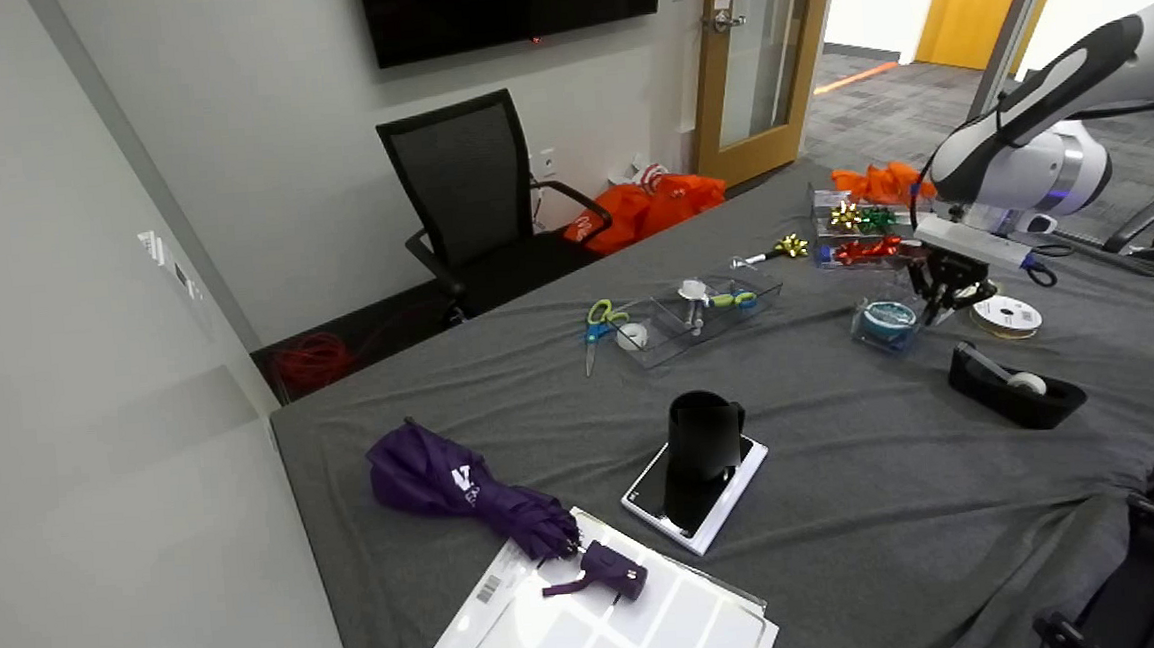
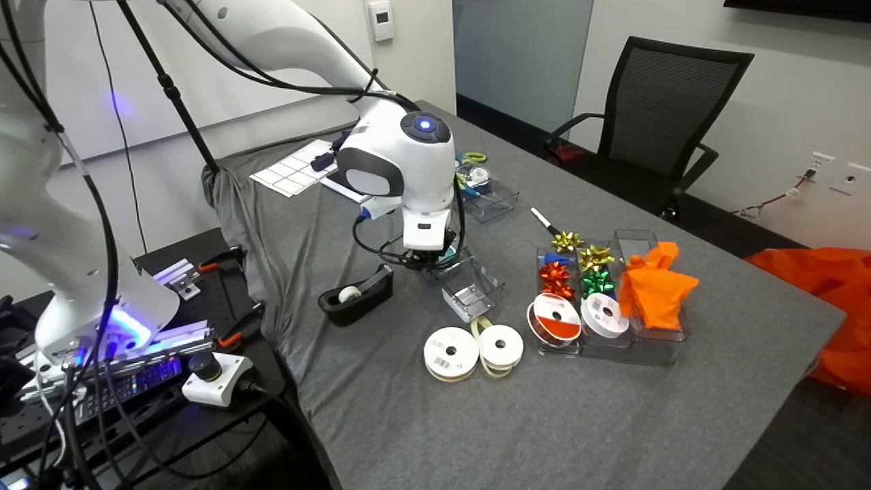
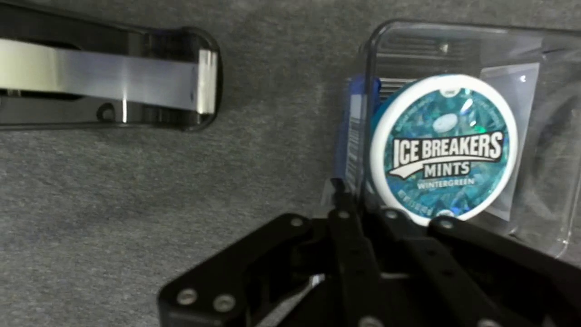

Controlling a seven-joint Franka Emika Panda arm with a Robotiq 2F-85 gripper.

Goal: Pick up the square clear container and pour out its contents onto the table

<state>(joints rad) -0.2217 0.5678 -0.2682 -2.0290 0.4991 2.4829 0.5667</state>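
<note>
Just past the black tape dispenser (image 1: 1017,392), in an exterior view, the square clear container (image 1: 869,340) is sitting low at the grey-clothed surface (image 1: 879,506); whether its base is touching it cannot be told. The gripper (image 1: 927,315) is pointing down at the container's edge toward the dispenser. To the left of the dispenser, well apart from it, a black mug (image 1: 704,431) is standing on a black-and-white slab (image 1: 684,518). Farther left, a purple umbrella (image 1: 493,504) is lying with its handle over white sheets (image 1: 556,636).

In an exterior view, a white arm (image 2: 422,184) is bending over the place beside the dispenser and mostly hiding the gripper. The container is showing to the right of the dispenser. Nearer the camera than the dispenser, two white-faced ribbon spools (image 2: 439,350) are lying side by side. Farther to the dispenser's right, clear trays (image 2: 629,352) are holding a red bow (image 2: 556,279), a green bow (image 2: 597,280) and an orange cloth (image 2: 656,289).

In the wrist view, the dispenser is lying apart from the container, the surface showing between them. The gripper is clamping the container wall facing the dispenser, one finger outside it and the other inside, the jaws close together. Within the container, on the dispenser's side, a round teal mints tin (image 3: 447,150) is lying with its label toward the camera.
</note>
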